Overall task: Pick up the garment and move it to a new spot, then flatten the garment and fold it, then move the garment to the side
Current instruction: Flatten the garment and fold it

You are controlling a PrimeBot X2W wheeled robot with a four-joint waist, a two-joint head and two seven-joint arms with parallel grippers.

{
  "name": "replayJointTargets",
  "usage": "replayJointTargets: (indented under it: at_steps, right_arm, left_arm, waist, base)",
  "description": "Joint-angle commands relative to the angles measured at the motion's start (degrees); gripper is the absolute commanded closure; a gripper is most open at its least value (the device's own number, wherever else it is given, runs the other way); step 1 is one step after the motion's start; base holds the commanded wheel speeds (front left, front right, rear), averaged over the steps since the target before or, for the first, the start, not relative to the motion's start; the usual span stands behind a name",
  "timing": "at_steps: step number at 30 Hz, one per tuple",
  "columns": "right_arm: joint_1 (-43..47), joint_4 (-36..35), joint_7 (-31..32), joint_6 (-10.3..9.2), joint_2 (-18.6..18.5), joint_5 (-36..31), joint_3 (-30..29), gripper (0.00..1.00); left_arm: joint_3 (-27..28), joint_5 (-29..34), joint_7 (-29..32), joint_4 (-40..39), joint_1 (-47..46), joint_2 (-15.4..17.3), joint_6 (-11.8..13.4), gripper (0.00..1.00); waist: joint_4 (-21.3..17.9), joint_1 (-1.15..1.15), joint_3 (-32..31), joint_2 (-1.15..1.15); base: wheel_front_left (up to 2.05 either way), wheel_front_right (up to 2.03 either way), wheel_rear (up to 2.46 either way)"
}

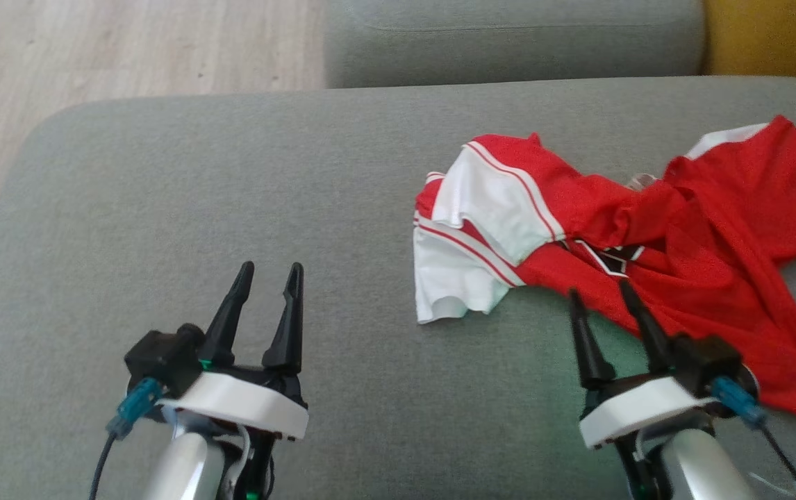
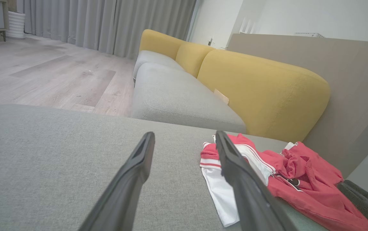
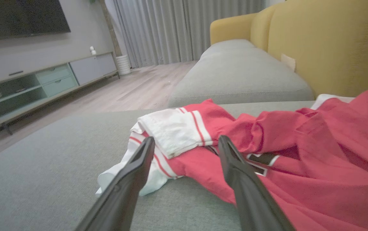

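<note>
A red garment (image 1: pixel 703 243) with white sleeves and red stripes lies crumpled on the right half of the grey cushion (image 1: pixel 231 208). It also shows in the left wrist view as a red garment (image 2: pixel 299 179) to the right, and in the right wrist view as a red garment (image 3: pixel 283 144) just ahead. My right gripper (image 1: pixel 599 292) is open, its fingertips at the garment's near edge, nothing between them. My left gripper (image 1: pixel 271 272) is open over bare cushion, well left of the garment.
The cushion's left edge drops to a wooden floor (image 1: pixel 92 55). A second grey seat (image 1: pixel 509 42) lies beyond, with yellow backrests (image 2: pixel 261 89) along the right. A TV cabinet (image 3: pixel 42 80) stands across the room.
</note>
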Motion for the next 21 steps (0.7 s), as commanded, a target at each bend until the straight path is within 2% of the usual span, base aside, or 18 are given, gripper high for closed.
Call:
replayJointTargets:
  at_steps: [1, 10, 21]
  right_arm:
    - [-2.7, -1.8, 0.2, -0.04, -0.3, -0.8, 1.8, 0.0]
    - [-10.7, 4.7, 4.1, -0.04, -0.3, -7.8, 4.5, 0.0]
    - [-22.4, 19.5, 4.2, -0.04, -0.3, -15.5, -1.7, 0.0]
  left_arm:
    - [1.4, -0.2, -0.3, -1.7, -1.2, 0.1, 0.0, 0.0]
    - [-0.2, -0.6, -0.3, -1.3, -1.7, 0.1, 0.1, 0.0]
    - [-1.2, -0.8, -0.3, -1.3, -3.1, 0.1, 0.1, 0.0]
  waist:
    - [1.0, 0.0, 0.3, 0.0]
    - [6.4, 0.0, 2.4, 0.0]
    - [11.0, 0.0, 6.3, 0.0]
  base:
    - [0.0, 0.0, 0.0]
    - [0.0, 0.0, 0.0]
    - [0.0, 0.0, 0.0]
